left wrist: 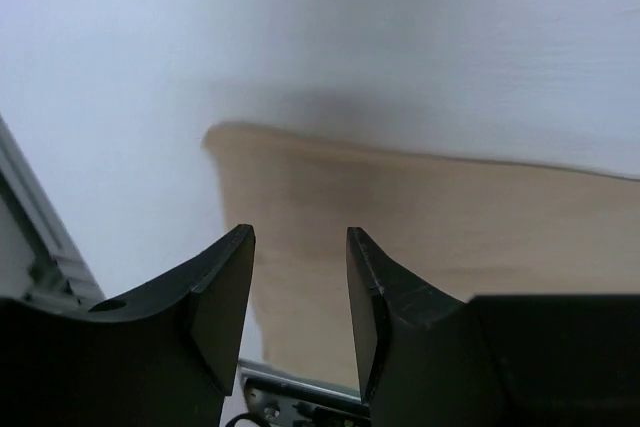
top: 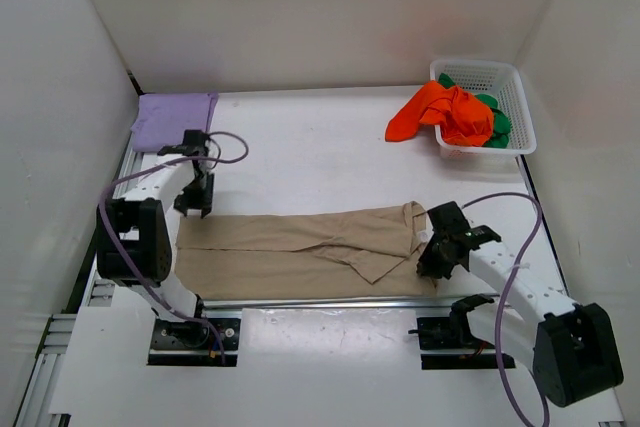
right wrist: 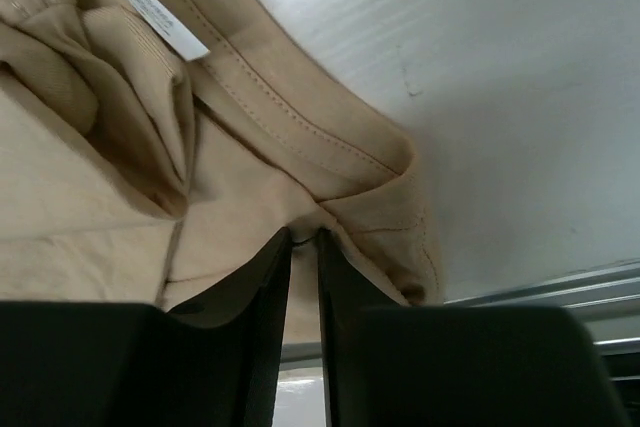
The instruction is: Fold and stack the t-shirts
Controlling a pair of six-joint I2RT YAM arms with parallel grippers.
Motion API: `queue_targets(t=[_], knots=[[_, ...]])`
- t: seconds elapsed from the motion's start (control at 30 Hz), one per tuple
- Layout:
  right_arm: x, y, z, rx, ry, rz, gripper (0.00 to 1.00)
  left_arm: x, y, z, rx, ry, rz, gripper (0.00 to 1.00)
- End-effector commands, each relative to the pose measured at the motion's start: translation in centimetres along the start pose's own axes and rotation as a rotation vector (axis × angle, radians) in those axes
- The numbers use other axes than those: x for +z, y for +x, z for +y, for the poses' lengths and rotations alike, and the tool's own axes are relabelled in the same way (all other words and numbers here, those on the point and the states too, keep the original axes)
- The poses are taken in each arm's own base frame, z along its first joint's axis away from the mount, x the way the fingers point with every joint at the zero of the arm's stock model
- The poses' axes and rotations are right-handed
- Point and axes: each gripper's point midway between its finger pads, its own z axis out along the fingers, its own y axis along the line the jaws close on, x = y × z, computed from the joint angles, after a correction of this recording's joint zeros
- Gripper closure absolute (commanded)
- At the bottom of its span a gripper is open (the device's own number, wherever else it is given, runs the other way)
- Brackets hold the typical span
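The left gripper (left wrist: 300,247) hangs just above the left end of the beige t-shirt (top: 290,242), its jaws parted with a clear gap and nothing between them; in the left wrist view the cloth's left corner lies below and beyond the fingertips, with bare white table (top: 300,137) past it. The right gripper (right wrist: 305,237) is down at the shirt's right end, by the collar, jaws drawn almost together with only a thin slit left, and the cloth puckers right at the tips, so it appears to pinch a small fold of the beige fabric. A white label (right wrist: 145,2) shows inside the neckline, just beyond that fold. The beige t-shirt lies as a long flat band along the near edge of the table, between the two arms. The lavender t-shirt (top: 172,119) sits folded in the far left corner. The orange-red t-shirt (top: 445,115) spills over the rim of the white basket (top: 522,107) in the far right corner, with the green t-shirt (top: 497,127) bunched inside beneath it.
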Motion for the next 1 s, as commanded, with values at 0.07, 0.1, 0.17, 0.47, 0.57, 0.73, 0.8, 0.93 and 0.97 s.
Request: queue_targets(t=[0.07,0.1,0.17,0.47,0.57,0.73,0.8,0.93,0.97], knots=[[2.0,0.4,0.0,0.055,0.086,0.043,0.79,3.9,4.4,4.7,-0.131,-0.117,0.081,0.47],[2.5,0.3,0.5,0.044,0.07,0.047,0.79,4.4,4.8,5.0,-0.146,-0.11,0.104,0.49],[3.1,0.0,1.1,0.048,0.082,0.08,0.79,5.7,6.3,5.3,-0.185,-0.081,0.165,0.5],[6.4,-7.1,7.3,-0.032,0.132,0.087,0.8,4.8,8.4,8.7,-0.382,-0.05,0.145,0.49],[7.5,-12.8,13.2,-0.06,0.1,0.059,0.82,4.0,10.2,8.6,-0.429,-0.018,0.17,0.43],[8.5,-22.6,23.5,-0.071,0.014,-0.084,0.83,2.4,10.6,9.6,-0.553,0.065,0.149,0.26],[7.6,-27.4,28.7,-0.06,-0.09,-0.195,0.83,1.3,9.8,9.9,-0.57,0.086,0.118,0.25],[6.4,-31.1,33.3,-0.028,-0.248,-0.288,0.79,-0.1,8.5,10.4,-0.582,0.107,0.083,0.23],[4.3,-32.1,34.5,-0.035,-0.311,-0.336,0.78,-0.1,8.4,10.3,-0.583,0.116,0.08,0.22]])
